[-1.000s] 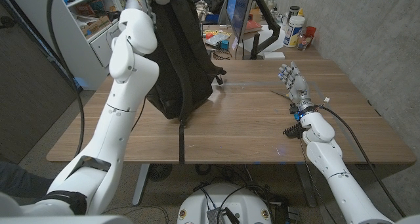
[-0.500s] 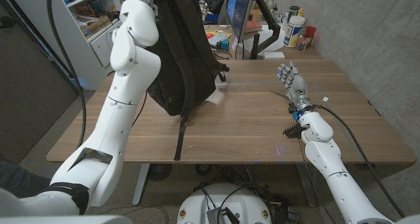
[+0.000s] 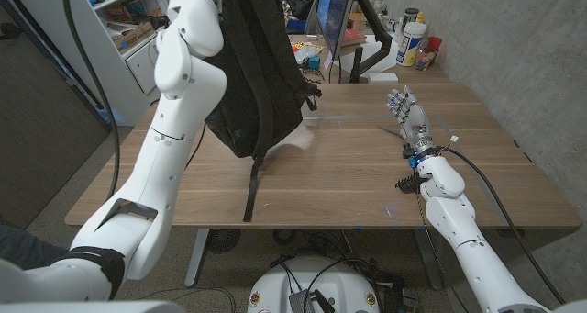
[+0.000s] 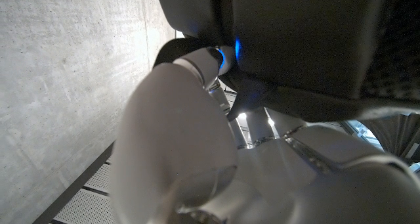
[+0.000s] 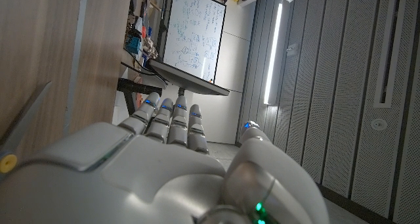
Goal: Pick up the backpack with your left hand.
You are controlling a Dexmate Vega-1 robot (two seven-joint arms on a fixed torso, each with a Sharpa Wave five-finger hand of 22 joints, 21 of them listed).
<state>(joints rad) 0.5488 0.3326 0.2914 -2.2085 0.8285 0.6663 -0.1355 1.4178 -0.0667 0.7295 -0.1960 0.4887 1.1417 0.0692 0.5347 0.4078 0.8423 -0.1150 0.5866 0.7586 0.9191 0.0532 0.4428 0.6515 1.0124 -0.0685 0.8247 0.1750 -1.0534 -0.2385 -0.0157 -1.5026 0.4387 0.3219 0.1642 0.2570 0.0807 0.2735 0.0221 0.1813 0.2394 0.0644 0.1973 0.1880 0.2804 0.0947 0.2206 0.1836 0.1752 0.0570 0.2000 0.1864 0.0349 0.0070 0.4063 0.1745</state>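
Fingers of the left hand (image 4: 197, 138) curl up against the dark fabric at the top of the black fabric backpack (image 3: 252, 70); the left wrist view shows white knuckles pressed to that cloth with a blue light between them, though how far they wrap around it I cannot tell. From the head view the white left arm (image 3: 174, 120) rises steeply beside the bag, and the hand itself is hidden at the picture's upper edge. Below those fingers the backpack hangs upright, its rounded bottom lifted just clear of the wooden counter (image 3: 348, 175) with a shadow under it. One long black strap (image 3: 251, 189) dangles down from the bag and lies along the counter toward the near edge.

Well apart from the bag, across the counter, the right hand (image 3: 410, 118) is held edge-down in the air with its grey fingers (image 5: 172, 122) straight, close together and pointing away from the robot, holding nothing. Beyond those fingertips stand a dark monitor on a black arm (image 3: 335, 19) and some white bottles (image 3: 413, 42).
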